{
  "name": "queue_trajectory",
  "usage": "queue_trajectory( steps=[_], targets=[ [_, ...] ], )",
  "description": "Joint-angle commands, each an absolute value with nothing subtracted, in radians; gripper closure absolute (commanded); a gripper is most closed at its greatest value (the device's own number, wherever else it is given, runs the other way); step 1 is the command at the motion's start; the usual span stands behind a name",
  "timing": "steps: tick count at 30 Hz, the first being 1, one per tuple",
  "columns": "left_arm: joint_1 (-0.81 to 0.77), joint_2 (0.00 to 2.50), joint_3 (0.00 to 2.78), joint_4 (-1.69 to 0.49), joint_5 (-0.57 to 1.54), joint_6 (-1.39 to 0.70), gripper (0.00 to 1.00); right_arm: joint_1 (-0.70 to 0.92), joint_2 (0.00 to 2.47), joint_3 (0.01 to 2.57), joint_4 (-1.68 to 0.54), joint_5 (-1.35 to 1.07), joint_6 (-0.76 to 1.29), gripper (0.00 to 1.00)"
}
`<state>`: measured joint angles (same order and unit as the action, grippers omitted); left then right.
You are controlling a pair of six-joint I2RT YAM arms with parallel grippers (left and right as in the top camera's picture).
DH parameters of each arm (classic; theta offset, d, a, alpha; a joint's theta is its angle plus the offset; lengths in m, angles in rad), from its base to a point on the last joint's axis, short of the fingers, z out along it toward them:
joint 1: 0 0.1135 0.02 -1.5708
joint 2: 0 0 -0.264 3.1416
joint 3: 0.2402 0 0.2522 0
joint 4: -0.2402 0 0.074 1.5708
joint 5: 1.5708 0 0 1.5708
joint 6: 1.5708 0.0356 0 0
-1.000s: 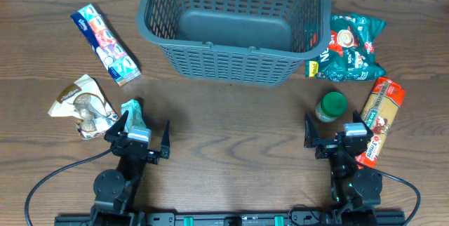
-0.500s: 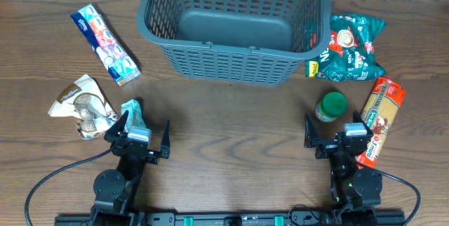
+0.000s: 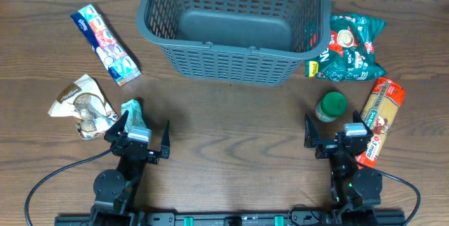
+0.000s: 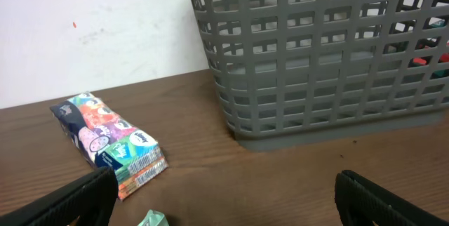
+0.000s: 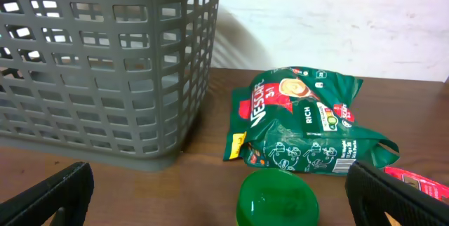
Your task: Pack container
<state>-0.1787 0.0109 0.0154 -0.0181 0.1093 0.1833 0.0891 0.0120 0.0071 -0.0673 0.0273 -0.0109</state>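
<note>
Left fingers (image 4: 70,199) spread wide, holding nothing. Right fingers (image 5: 49,194) also wide, empty. Container (image 3: 235,29) on surface (image 3: 231,128), ahead of and between both. Green-capped jar (image 3: 331,106) just ahead of right fingers.

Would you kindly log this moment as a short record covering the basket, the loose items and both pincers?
container: dark grey slotted basket, far centre, nothing visible inside
left of container: colourful pack, beige crinkled bag, small teal packet
right of container: green Nescafe bag, green-lidded jar, orange pack
left pincer: open, empty
right pincer: open, empty
packed so far: nothing
</note>
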Motion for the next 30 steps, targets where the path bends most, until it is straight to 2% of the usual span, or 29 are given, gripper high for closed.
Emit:
queue_trajectory(
  steps=[1, 27, 30],
  targets=[
    [-0.181, 0.004, 0.004, -0.059, 0.131, 0.181, 0.01, 0.079, 0.006, 0.006, -0.072, 0.041, -0.001, 0.01],
    [-0.181, 0.004, 0.004, -0.023, 0.121, 0.181, 0.01, 0.079, 0.006, 0.006, -0.071, 0.033, 0.004, 0.01],
    [-0.181, 0.004, 0.005, 0.02, 0.12, 0.103, 0.01, 0.079, 0.006, 0.006, -0.07, 0.012, 0.125, 0.01]
  ],
)
